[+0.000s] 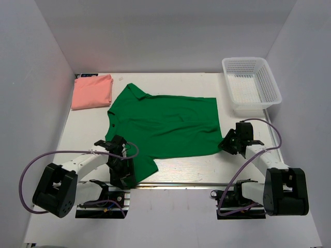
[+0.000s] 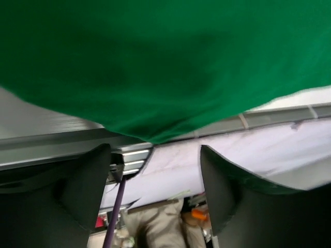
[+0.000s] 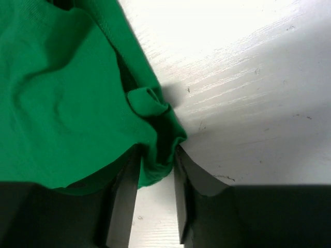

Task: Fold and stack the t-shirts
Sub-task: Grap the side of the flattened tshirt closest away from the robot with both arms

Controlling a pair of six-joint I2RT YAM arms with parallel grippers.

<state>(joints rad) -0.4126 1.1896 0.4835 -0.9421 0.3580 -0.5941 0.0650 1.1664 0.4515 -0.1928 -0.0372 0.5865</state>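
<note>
Shows pink t-shirt (image 1: 92,91) folded (half done, seemingly); green t-shirt (image 1: 165,124) spread flat, awaiting folding and stacking. Closes on its corner with right gripper (image 3: 156,157); holds left gripper (image 2: 154,155) agape, empty.

A white plastic mesh basket (image 1: 251,105) stands upright, opening upward, at the far right corner of the pale wood-grain table (image 1: 83,126), near plain white walls (image 1: 165,36).

How my table (image 1: 186,166) stood
The spread t-shirt (image 1: 165,126) lay in the middle, the folded t-shirt (image 1: 92,91) far left, the basket (image 1: 243,60) far right; my left claw (image 1: 124,174) and right claw (image 1: 228,143) sat at its near corners.
</note>
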